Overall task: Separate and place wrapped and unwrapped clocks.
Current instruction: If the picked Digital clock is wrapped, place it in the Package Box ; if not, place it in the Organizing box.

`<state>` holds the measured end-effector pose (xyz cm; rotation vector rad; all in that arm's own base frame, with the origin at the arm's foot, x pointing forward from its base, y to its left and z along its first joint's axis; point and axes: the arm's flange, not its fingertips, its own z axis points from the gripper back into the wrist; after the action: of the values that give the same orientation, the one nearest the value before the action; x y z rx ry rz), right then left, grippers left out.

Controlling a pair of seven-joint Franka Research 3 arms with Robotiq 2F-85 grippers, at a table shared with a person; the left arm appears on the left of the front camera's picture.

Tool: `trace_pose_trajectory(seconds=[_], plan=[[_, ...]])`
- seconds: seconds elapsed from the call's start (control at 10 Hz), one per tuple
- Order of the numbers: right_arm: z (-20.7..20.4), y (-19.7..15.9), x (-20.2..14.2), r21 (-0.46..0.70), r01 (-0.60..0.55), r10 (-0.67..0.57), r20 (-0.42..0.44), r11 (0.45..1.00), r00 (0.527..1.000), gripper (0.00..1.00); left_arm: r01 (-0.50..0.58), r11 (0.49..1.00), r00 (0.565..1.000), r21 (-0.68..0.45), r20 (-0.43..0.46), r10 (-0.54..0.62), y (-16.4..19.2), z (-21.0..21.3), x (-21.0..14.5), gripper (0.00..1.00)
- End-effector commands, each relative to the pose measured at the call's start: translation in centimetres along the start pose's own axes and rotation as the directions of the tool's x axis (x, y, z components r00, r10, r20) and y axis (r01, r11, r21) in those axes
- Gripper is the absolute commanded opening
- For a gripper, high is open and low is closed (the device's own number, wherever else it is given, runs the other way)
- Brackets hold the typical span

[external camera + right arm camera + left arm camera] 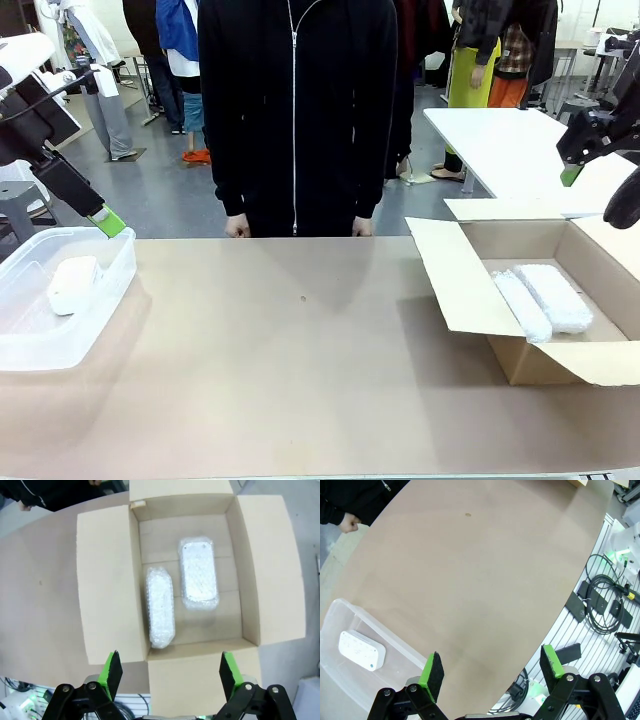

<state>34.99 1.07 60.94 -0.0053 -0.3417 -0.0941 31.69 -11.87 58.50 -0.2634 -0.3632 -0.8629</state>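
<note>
The left gripper [491, 672] hangs in the air with its jaws wide apart and nothing in them. Just below and beside it sits a clear tub [115, 280] with the bare white clock [362, 650] inside. The right gripper [167, 672] is wide apart and holding nothing too, right above an open cardboard box [107, 575]. Two wrapped clocks [160, 607] lie side by side in it, seen from straight above by the right wrist camera. A person [295, 110] stands past the table [300, 370]
</note>
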Motion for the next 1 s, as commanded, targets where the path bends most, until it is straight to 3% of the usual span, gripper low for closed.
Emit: trace_pose_trajectory(seconds=[0.0, 0.9], plan=[[-0.08, -0.31, 0.03, 0.004, -0.001, 0.001, -0.003, 1.000, 1.000, 1.00, 0.000, 1.000, 1.000, 0.003, 0.008, 0.000, -0.02, 0.01, 0.02, 1.00], [-0.08, -0.31, 0.03, 0.004, -0.001, 0.001, -0.003, 1.000, 1.000, 1.00, 0.000, 1.000, 1.000, 0.003, 0.008, 0.000, -0.02, 0.01, 0.02, 1.00]])
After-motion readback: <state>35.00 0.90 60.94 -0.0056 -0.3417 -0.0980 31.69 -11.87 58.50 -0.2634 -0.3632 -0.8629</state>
